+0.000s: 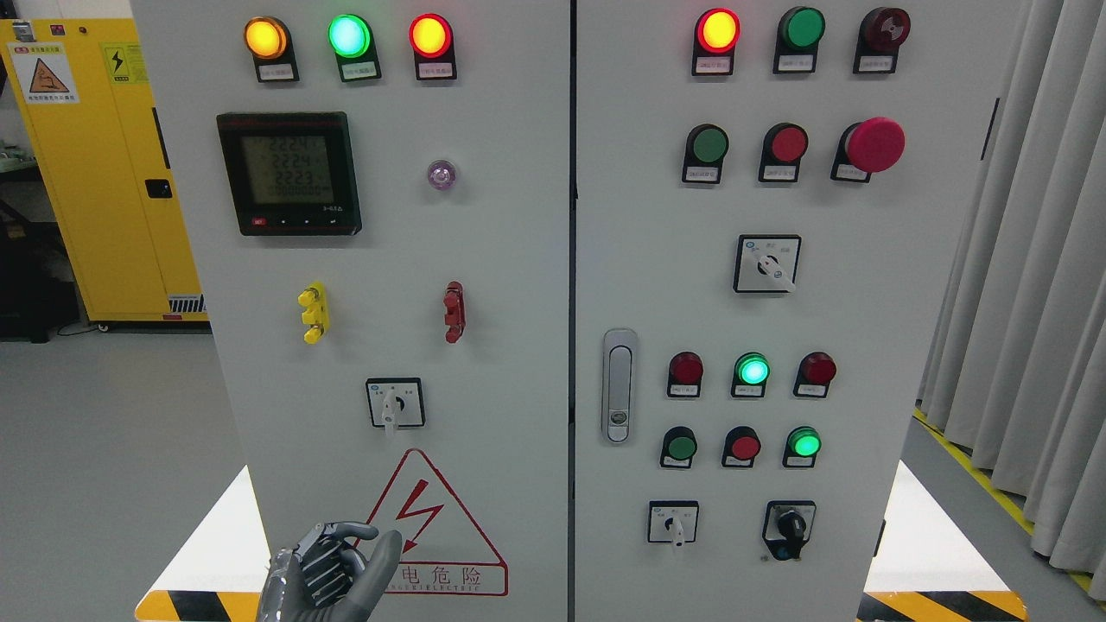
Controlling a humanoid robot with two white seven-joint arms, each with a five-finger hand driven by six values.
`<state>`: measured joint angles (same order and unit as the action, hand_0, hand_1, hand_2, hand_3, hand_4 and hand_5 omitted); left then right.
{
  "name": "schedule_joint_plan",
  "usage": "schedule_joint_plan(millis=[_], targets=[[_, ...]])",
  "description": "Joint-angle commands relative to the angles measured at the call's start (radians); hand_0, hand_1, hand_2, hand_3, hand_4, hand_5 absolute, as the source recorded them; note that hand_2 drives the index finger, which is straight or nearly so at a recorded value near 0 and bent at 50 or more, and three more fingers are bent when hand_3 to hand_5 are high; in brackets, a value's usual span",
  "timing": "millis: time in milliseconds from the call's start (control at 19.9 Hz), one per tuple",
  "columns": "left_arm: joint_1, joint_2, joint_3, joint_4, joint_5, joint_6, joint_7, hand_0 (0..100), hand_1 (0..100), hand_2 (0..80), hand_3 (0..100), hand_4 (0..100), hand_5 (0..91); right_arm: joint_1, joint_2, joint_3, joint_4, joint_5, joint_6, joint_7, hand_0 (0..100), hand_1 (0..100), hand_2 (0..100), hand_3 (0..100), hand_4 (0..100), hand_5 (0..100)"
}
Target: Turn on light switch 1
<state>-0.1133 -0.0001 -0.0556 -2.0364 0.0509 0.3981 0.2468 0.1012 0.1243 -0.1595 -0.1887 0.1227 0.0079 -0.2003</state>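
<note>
The left hand [333, 570] shows at the bottom of the picture, a little left of the middle. Its fingers are loosely bent and it holds nothing. It sits low in front of the grey cabinet [518, 285], just left of the red warning triangle [432, 527]. The right hand is not in the picture at all.

Nothing here tells me for sure which part is "light switch 1". My best guess is the small turning switch [395, 403] on the left door, in the lower middle of the picture. It lies straight up from the hand and a bit to the right, near but not touching. Its little white handle points down, so its long side runs up and down. The hand would have to rise, pinch that handle, and twist it sideways.

Three more turning switches sit on the right door, two along the bottom and one higher up [767, 263]. All are well apart from the hand.

Since only the left hand is here, it is the nearer one.
</note>
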Motion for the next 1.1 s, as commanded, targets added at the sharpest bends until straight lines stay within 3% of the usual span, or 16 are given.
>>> schedule_joint_plan(millis=[0, 1053], targets=[[-0.061, 0.008, 0.002, -0.015, 0.0, 0.036, 0.028, 8, 68, 52.5, 89, 88, 87.3, 0.0, 0.0, 0.0, 0.0, 0.0, 0.0, -0.001, 0, 50, 4, 0, 0, 0], [-0.164, 0.002, 0.005, -0.005, -0.005, 0.154, 0.04, 5, 71, 54.0, 90, 89, 87.5, 0.0, 0.0, 0.0, 0.0, 0.0, 0.0, 0.001, 0, 50, 4, 0, 0, 0]])
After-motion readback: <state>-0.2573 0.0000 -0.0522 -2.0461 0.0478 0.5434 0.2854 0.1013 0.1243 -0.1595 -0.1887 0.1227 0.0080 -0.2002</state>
